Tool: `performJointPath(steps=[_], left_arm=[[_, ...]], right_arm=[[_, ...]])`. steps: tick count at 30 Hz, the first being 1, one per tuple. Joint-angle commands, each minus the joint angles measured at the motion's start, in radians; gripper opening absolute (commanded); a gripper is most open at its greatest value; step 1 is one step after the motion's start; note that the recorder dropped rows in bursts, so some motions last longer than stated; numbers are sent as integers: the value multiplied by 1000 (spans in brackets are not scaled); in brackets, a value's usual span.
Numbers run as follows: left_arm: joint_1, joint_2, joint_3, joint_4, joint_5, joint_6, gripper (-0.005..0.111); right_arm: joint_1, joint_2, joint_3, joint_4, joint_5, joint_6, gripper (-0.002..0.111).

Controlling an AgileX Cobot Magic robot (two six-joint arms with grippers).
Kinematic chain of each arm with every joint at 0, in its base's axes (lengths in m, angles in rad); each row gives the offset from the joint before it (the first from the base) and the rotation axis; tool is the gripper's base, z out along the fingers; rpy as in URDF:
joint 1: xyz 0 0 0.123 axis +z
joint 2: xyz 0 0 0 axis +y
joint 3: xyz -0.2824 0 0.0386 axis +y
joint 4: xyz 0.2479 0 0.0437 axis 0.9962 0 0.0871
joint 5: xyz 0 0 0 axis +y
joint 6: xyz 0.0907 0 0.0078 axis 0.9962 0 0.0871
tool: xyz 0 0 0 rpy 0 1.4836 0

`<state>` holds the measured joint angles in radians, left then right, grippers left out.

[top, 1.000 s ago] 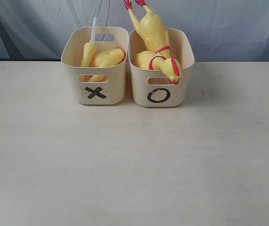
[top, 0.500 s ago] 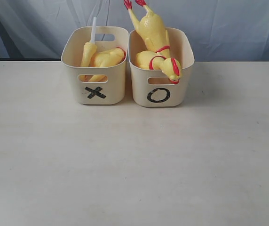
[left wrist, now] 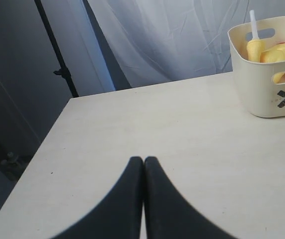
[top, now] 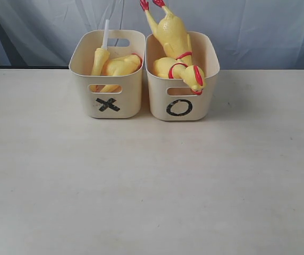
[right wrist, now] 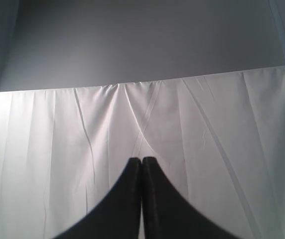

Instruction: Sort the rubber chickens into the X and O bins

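Observation:
The X bin (top: 108, 105) stands at the back of the table and holds a yellow chicken body (top: 121, 66) and a neck piece with a white tube (top: 105, 35). Right beside it, the O bin (top: 179, 108) holds two rubber chickens (top: 174, 37), one with red feet sticking up, the other with its head (top: 194, 77) hanging over the front rim. Neither gripper shows in the exterior view. In the left wrist view my left gripper (left wrist: 143, 160) is shut and empty above the table, far from the X bin (left wrist: 262, 84). My right gripper (right wrist: 141, 160) is shut, empty, facing a white curtain.
A pale table (top: 152, 180) spreads in front of the bins. A white curtain (top: 258, 26) hangs behind them. In the left wrist view the table's far edge (left wrist: 58, 119) borders a dark area with a black pole (left wrist: 58, 50).

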<state>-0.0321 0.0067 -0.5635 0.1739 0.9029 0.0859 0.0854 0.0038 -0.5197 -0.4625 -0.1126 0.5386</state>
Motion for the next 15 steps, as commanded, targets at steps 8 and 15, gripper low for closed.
performJointPath(steps=[8, 15], left_arm=[[2, -7, 2, -15, -197, 1, 0], [2, -7, 2, -104, -660, 1, 0]], right_arm=[[-4, -4, 7, 0, -44, 1, 0], [-4, -4, 7, 0, -79, 1, 0]])
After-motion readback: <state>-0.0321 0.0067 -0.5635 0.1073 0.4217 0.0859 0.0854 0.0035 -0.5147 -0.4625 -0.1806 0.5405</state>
